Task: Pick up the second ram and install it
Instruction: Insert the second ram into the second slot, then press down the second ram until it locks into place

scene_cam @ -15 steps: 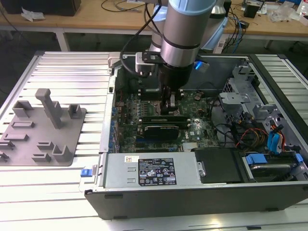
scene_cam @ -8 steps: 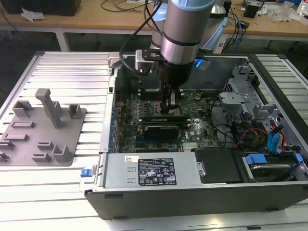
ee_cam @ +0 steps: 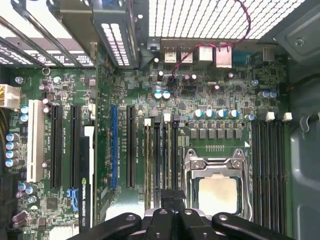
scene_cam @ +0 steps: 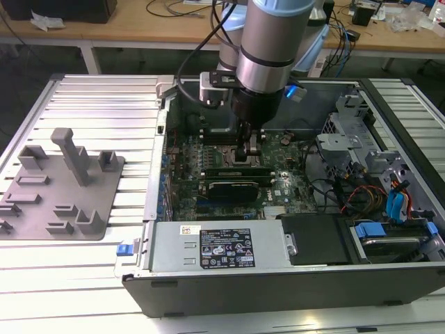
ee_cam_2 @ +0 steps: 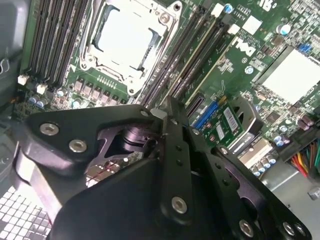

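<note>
The claw (scene_cam: 249, 154), near the middle of the exterior view, reaches down into the open computer case (scene_cam: 292, 278), its fingers together over the memory slots (ee_cam: 162, 155). The second ram (ee_cam_2: 212, 60) sits in a slot beside the processor socket (ee_cam_2: 127, 42).

Electronics lab or robotics workbench. An open dark-grey desktop computer case (scene_cam: 292, 209) with an exposed green motherboard (ee_cam: 200, 105) lies on a ribbed aluminium slat table (scene_cam: 104, 104). Beside the case, on the exterior view's left, sits a grey plastic parts tray with an upright post (scene_cam: 59, 188). Behind the case runs a light wooden workbench (scene_cam: 139, 24) strewn with black cables (scene_cam: 341, 35) and small devices.
</note>
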`<control>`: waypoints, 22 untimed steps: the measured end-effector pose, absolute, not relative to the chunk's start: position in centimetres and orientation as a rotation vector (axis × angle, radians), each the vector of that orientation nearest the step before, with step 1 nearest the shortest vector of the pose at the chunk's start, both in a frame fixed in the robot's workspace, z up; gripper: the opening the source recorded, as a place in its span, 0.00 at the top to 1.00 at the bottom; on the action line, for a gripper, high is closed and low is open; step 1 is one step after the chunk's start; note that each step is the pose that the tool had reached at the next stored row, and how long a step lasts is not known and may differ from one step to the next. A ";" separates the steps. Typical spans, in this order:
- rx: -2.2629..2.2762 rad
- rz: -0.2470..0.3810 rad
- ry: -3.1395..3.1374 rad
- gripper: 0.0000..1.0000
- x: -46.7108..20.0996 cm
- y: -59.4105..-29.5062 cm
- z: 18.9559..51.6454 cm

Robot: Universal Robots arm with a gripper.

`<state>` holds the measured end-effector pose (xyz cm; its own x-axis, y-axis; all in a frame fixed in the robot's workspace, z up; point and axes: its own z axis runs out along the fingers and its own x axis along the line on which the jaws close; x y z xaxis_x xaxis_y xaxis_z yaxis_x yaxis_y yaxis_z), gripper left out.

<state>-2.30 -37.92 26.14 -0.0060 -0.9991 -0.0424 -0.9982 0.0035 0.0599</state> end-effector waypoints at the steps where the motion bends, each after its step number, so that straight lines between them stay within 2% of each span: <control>1: 2.206 -0.114 -2.216 0.92 -2.1 -37.9 26.1; 22: 2.206 -0.113 -2.216 0.92 -0.3 -37.9 26.0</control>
